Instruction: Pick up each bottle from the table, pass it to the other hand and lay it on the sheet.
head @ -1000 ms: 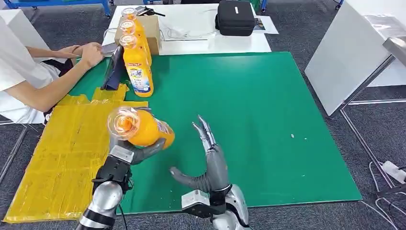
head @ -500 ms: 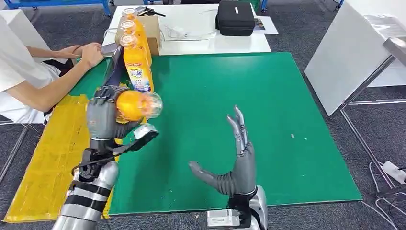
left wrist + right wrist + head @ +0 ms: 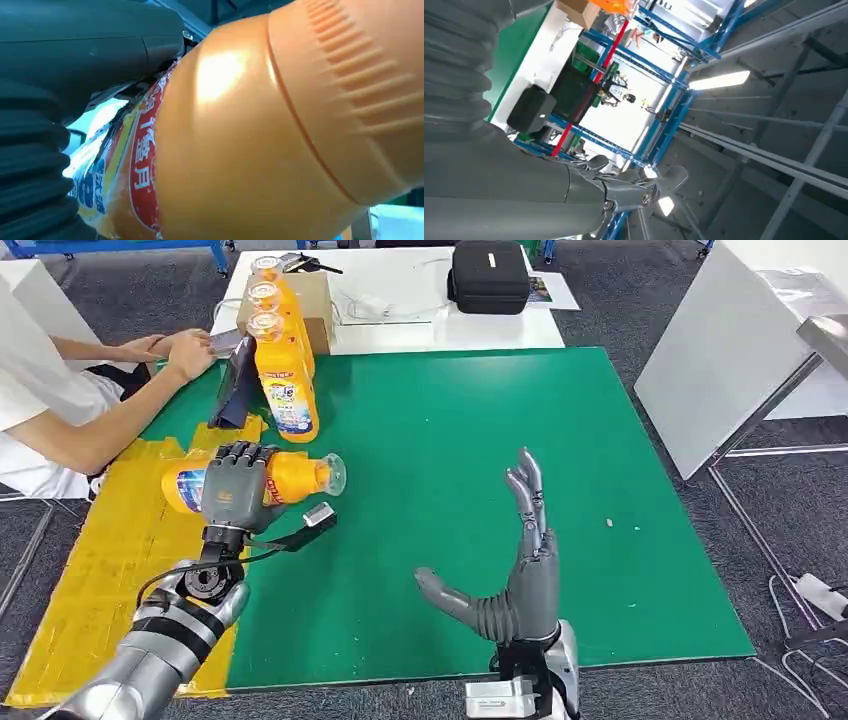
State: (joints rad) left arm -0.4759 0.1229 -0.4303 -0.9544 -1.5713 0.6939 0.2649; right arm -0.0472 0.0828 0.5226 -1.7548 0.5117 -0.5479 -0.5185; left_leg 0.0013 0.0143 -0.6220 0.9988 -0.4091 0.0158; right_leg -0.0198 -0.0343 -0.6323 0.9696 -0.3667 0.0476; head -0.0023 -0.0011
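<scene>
The left hand (image 3: 236, 489) grips an orange bottle (image 3: 290, 477) (lying sideways) over the yellow sheet (image 3: 110, 570); the right hand (image 3: 512, 575) is spread, holding nothing.

Middle of the orange bottle (image 3: 290, 476) behind the left hand's fingers (image 3: 236, 462), its label print partly legible.

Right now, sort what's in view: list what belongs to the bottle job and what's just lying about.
Job:
held bottle in left hand
right hand, free
standing bottles
yellow sheet

Lying about:
black case
cardboard box
white board
</scene>
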